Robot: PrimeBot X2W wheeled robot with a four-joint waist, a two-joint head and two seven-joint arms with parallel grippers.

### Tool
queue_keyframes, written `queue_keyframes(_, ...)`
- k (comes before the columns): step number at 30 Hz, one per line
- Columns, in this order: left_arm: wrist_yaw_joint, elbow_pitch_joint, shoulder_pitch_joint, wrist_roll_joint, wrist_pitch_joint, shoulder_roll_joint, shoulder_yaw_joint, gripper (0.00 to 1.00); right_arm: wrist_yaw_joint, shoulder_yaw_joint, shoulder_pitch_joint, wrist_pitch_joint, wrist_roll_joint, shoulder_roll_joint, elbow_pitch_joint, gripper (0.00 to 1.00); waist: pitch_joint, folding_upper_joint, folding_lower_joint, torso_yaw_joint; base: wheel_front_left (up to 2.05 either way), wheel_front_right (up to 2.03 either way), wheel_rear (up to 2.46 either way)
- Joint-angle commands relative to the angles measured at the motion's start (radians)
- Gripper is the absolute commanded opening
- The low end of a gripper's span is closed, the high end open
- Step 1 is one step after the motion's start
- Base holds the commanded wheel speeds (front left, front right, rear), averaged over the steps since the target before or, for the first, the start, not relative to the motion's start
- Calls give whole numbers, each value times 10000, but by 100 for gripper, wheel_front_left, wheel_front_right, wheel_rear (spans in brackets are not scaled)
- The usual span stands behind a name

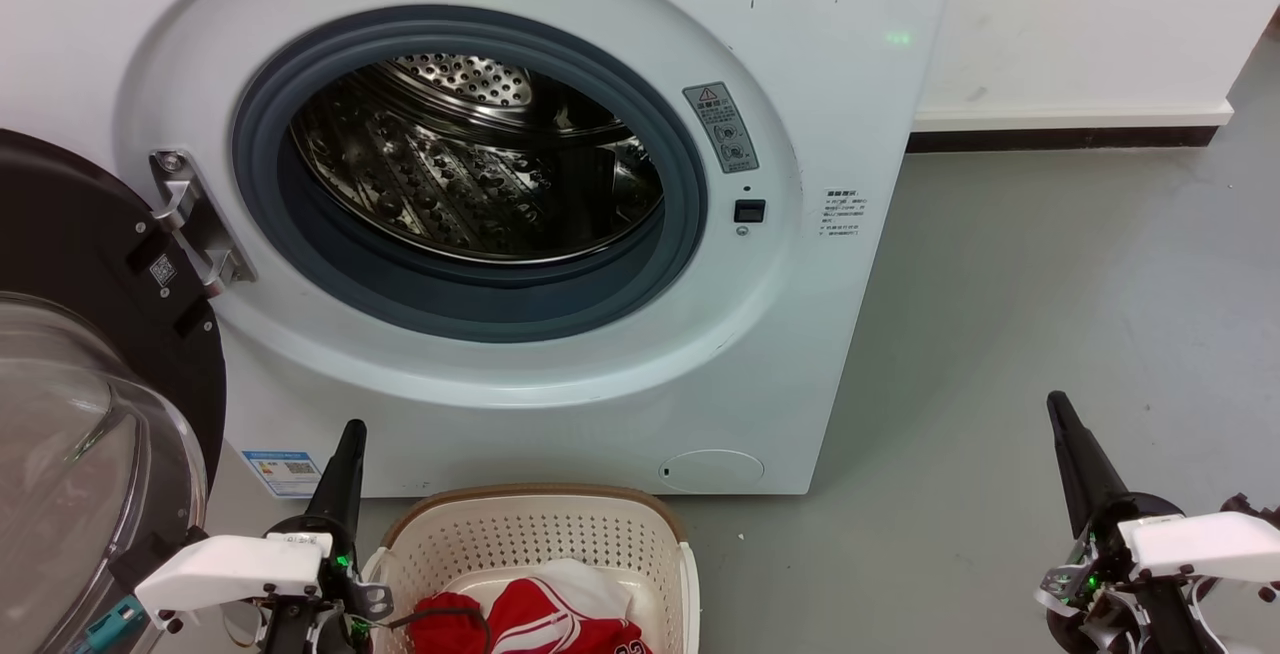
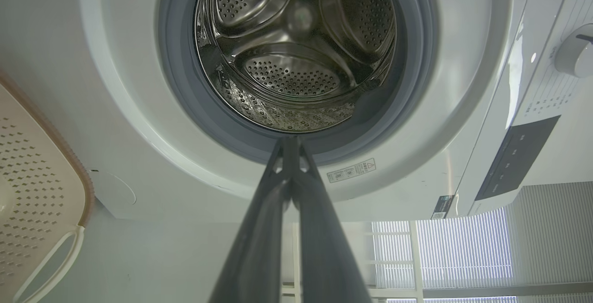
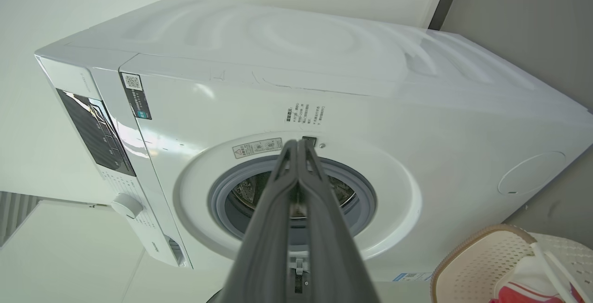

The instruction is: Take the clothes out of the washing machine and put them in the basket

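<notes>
Red and white clothes (image 1: 545,619) lie in the basket (image 1: 530,499) on the floor (image 1: 1050,264), just before the washing machine (image 1: 830,354).
Its drum (image 1: 470,174) shows bare steel, and the door (image 1: 90,234) is swung wide at the left. The left gripper (image 1: 352,431) is beside the basket and the right gripper (image 1: 1058,406) well apart from it. Both have fingers pressed together, holding nothing.

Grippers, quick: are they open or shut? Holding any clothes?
Left gripper: shut, holding nothing.
Right gripper: shut, holding nothing.
</notes>
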Motion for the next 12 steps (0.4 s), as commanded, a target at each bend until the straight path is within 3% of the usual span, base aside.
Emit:
queue_keyframes(1, -61, 17, -163, -170, 61, -24, 58, 0, -2, -36, -191, 52, 205, 12, 15, 0, 7, 0, 0, 3, 0, 0, 0)
queue_keyframes(12, -226, 111, -266, -868, 227, -141, 215, 0, -3, -169, -317, 163, 1020, 39, 168, 0, 69, 0, -1, 27, 0, 0, 0)
